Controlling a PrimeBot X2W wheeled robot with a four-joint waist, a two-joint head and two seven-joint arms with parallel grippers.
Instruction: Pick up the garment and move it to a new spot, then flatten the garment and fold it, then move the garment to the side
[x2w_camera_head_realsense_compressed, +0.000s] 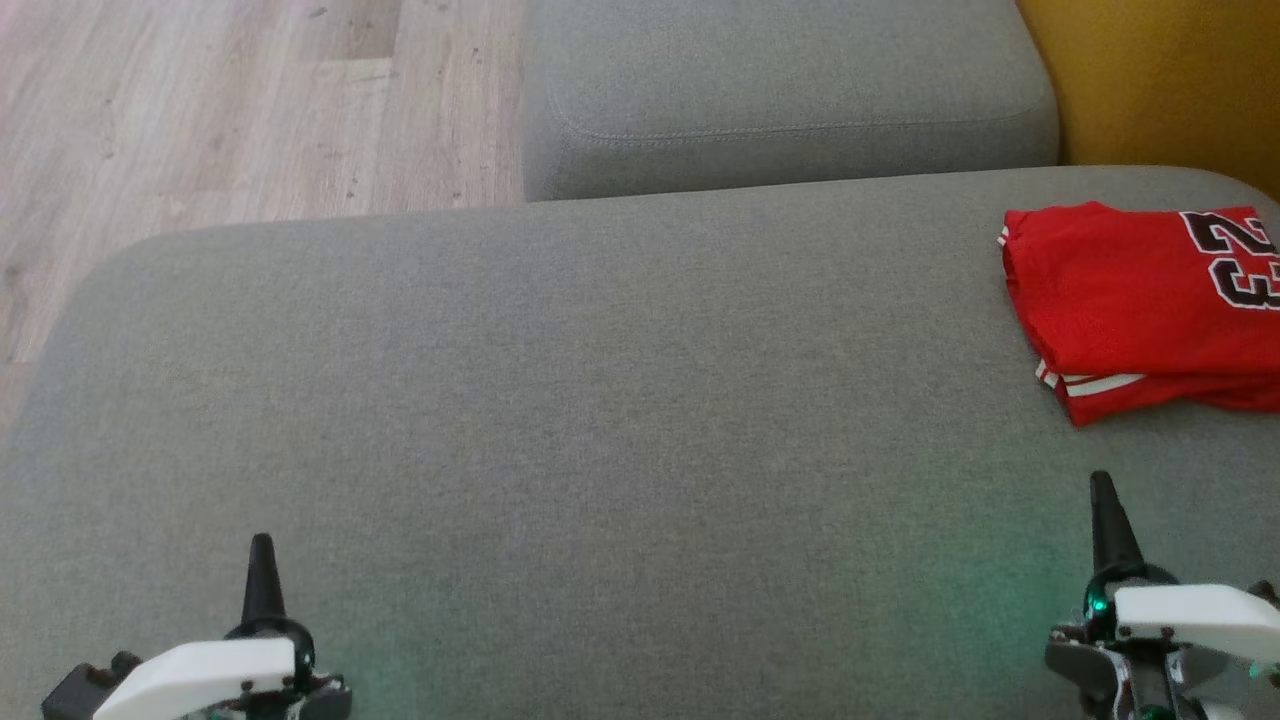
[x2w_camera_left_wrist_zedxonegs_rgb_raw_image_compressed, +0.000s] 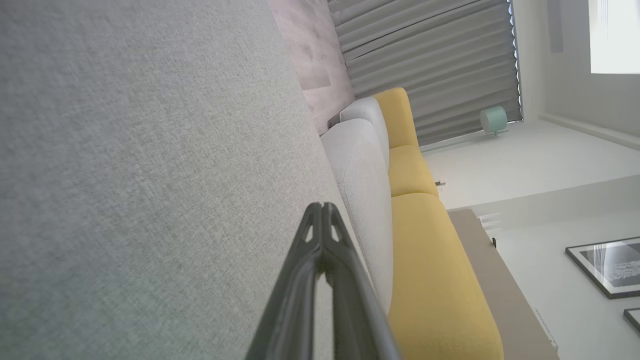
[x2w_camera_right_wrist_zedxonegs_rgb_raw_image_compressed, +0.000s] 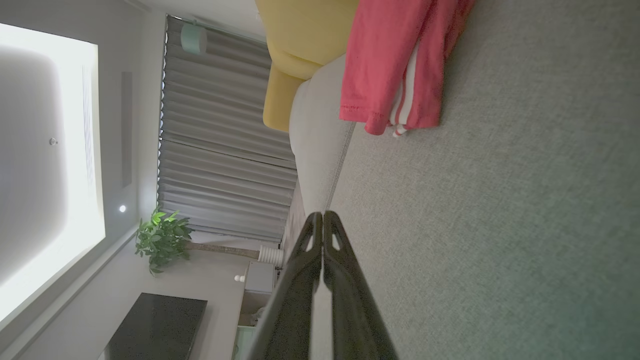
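Here, left pincer (x2w_camera_head_realsense_compressed: 262, 545) closed, empty, right pincer (x2w_camera_head_realsense_compressed: 1101, 485) closed, empty, garment (x2w_camera_head_realsense_compressed: 1130, 300) untouched

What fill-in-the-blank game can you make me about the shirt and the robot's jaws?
The folded garment is coloured ____.
It lies on the grey sofa cushion, toward the robot's ____ side.
The jaws of the left gripper and right gripper are both ____.
Missing words: red; right; shut.
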